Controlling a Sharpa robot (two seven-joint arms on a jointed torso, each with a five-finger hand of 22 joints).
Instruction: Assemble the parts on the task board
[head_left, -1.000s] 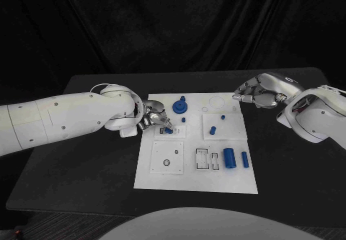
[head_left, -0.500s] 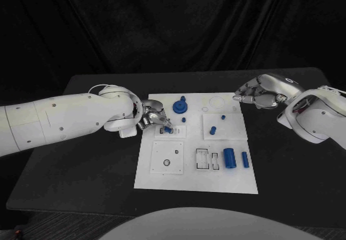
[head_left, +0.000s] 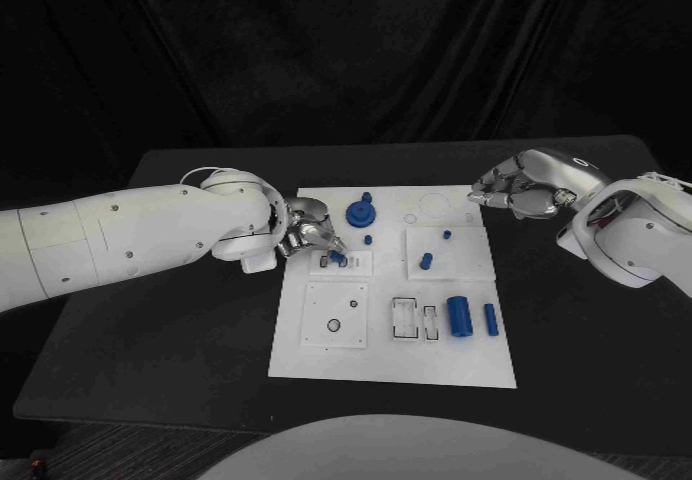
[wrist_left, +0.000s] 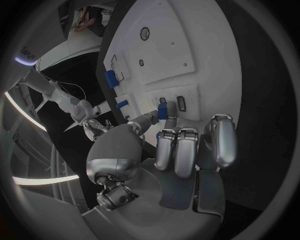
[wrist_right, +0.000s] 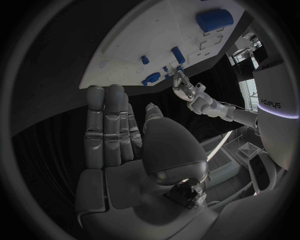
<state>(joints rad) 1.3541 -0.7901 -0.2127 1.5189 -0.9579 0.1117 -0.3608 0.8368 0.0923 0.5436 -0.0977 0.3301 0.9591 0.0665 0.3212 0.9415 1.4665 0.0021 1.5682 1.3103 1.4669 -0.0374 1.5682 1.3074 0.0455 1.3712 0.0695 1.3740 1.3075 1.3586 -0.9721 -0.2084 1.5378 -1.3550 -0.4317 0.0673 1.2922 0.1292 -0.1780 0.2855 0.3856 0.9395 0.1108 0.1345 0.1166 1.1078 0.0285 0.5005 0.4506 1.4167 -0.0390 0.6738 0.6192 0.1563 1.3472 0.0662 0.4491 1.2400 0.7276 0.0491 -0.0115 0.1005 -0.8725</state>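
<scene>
The white task board (head_left: 387, 350) lies in the middle of the black table. My left hand (head_left: 309, 240) reaches over the board's left edge and pinches a small blue part (head_left: 335, 259) between thumb and a finger at a small raised oblong plate (head_left: 355, 266). The left wrist view shows that pinch on the blue part (wrist_left: 162, 110), with the left hand's (wrist_left: 178, 155) other fingers curled in. My right hand (head_left: 521, 190) hovers off the board's far right corner and holds nothing. In the right wrist view the right hand's (wrist_right: 122, 145) fingers lie straight.
A blue gear with a peg (head_left: 358, 212) and a short peg (head_left: 368, 240) stand at the board's far side. Two pegs (head_left: 426, 262) stand in an oblong plate (head_left: 464, 255). A thick blue cylinder (head_left: 459, 315) and a thinner one (head_left: 490, 319) lie beside outlined slots (head_left: 413, 318).
</scene>
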